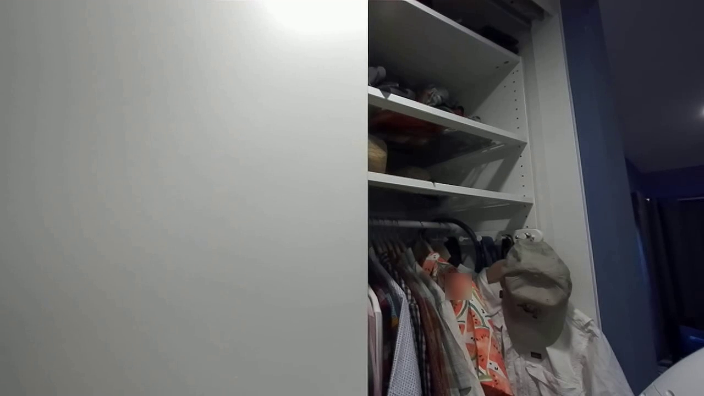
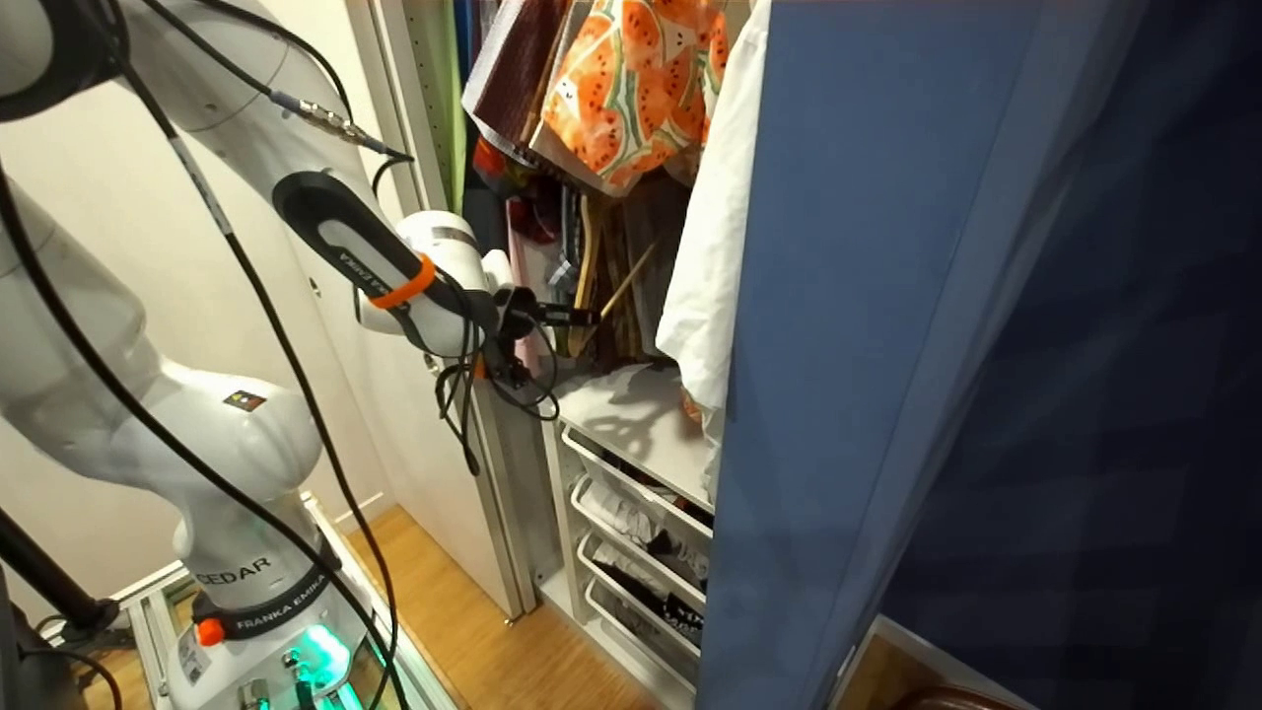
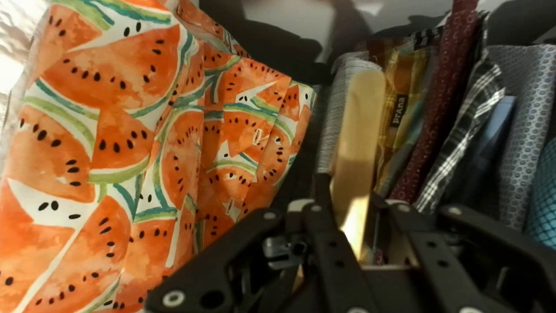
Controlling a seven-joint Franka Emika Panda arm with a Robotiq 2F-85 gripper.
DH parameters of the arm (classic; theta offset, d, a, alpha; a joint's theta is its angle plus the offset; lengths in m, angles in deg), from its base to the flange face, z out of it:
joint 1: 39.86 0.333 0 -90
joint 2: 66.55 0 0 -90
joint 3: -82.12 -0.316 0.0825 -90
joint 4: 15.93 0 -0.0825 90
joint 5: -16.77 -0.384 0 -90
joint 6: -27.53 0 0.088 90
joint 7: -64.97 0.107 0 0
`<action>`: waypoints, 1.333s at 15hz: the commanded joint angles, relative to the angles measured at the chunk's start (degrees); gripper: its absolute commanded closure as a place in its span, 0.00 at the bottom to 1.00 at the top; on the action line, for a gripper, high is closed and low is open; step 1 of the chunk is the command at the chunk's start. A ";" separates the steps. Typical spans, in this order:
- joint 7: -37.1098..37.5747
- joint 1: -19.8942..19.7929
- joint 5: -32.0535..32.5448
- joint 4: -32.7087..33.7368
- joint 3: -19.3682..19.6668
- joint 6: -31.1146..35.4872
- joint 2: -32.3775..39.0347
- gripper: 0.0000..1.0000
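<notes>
Robotiq gripper (image 3: 354,195) fingers appear clamped on a wooden hanger (image 3: 359,130) beside a watermelon-print shirt (image 3: 117,165) inside an open closet (image 1: 553,137); grasp seemingly made, release not yet done.

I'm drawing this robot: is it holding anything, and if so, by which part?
It looks like a wooden hanger: the end effector seems to grip it along one side, back from its rounded end.
</notes>
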 commanded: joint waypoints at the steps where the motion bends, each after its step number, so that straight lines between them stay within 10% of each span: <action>1: 1.86 -8.20 0.47 0.29 -8.35 2.39 0.52 0.96; 9: -0.53 -18.45 -0.04 0.13 -11.63 20.27 -1.37 0.96; 17: -1.89 -35.20 -0.66 0.34 -20.97 18.41 -2.00 0.96; 20: -2.86 -33.82 0.53 0.42 -22.29 21.44 -4.56 0.96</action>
